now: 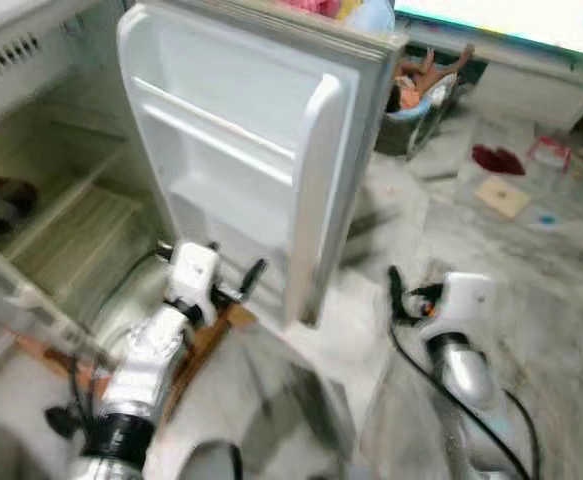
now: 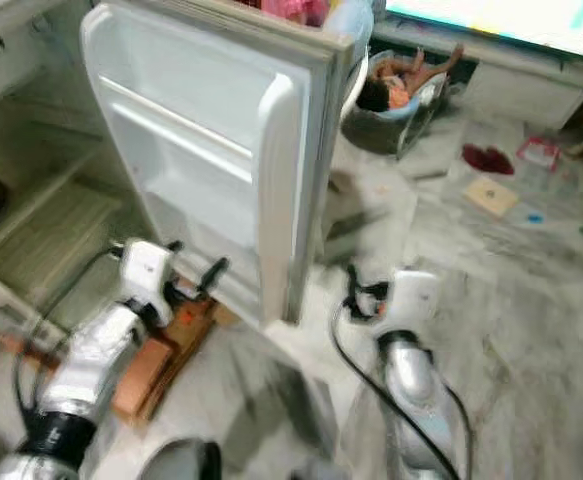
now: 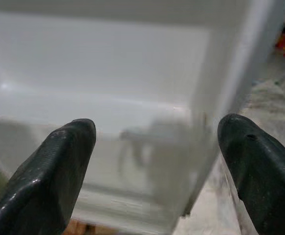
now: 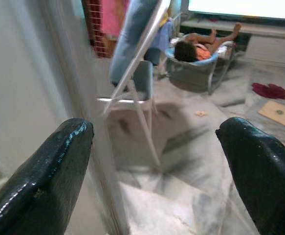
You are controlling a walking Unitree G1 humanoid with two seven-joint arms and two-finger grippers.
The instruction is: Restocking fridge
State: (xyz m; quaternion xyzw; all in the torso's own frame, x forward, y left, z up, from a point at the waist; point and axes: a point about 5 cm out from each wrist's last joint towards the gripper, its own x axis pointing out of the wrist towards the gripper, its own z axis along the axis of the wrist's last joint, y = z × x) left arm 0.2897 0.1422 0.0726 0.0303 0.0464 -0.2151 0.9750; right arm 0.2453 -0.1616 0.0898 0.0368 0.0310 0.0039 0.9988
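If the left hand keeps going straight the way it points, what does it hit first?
Most likely the inner face of the open fridge door, low down near its outer edge. The left hand is open and empty; depth is hard to judge.

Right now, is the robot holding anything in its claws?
No, nothing. The left gripper is open, pointing at the inside of the fridge door. The right gripper is open too, with only floor between its fingers.

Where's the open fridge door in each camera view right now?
Left eye: fridge door, upper centre, swung open.
Right eye: upper left of centre.
Left wrist: its white inner liner, straight ahead.
Right wrist: pale edge.
Shared landmark: marble floor.
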